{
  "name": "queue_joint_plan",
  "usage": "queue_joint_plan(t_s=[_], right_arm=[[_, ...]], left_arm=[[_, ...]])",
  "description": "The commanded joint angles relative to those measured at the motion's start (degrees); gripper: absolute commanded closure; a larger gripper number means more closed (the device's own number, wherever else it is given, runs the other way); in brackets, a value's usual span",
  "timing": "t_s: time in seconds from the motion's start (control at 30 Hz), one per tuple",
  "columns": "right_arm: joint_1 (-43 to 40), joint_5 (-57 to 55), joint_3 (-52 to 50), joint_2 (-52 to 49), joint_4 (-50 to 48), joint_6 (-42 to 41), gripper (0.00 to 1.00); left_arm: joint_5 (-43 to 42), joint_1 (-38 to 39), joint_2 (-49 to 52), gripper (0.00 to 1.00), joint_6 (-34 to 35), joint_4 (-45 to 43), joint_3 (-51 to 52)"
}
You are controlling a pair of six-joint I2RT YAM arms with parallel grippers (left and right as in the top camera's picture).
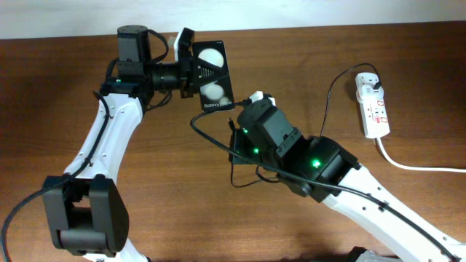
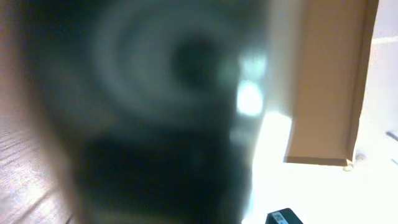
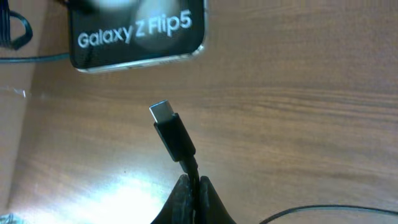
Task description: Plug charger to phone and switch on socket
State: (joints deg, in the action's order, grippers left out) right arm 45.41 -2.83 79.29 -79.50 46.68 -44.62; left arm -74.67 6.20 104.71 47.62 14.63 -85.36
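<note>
1. Left claw [image 1: 188, 69] clamped on left edge of phone [image 1: 211, 71]. Phone's back, with two white discs, faces up. Left wrist view too blurred to add anything.
2. Right claw [image 3: 191, 190] pinched tight on charger [image 3: 176, 135] cable just behind plug. Plug tip points at phone's lower edge, near it but not touching.
3. Socket [image 1: 374, 109] lies flat on table [image 1: 58, 87] at far right, well apart from both claws. Adapter [image 1: 368, 81] plugged into far end, white cord [image 1: 415, 166] trailing right. Switch state too small to tell.
</note>
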Motion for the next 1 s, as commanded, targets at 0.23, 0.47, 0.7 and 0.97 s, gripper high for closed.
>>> queue_joint_plan(t_s=[0.23, 0.47, 0.7, 0.97], right_arm=[[2.32, -6.03, 0.85, -2.47, -3.48, -1.38, 0.96], [2.23, -5.38, 0.85, -2.62, -3.76, -6.08, 0.96], [2.19, -4.66, 0.85, -3.13, -3.89, -6.08, 0.96], [2.1, -3.89, 0.85, -3.87, -4.52, -6.03, 0.96]], left_arm=[[2.51, 1.31, -0.09, 1.0, -0.42, -0.26, -0.72], [2.47, 1.31, -0.09, 1.0, -0.39, -0.26, -0.72], [0.92, 1.31, -0.09, 1.0, -0.37, -0.22, -0.72], [-0.13, 1.33, -0.09, 1.0, -1.09, -0.2, -0.72]])
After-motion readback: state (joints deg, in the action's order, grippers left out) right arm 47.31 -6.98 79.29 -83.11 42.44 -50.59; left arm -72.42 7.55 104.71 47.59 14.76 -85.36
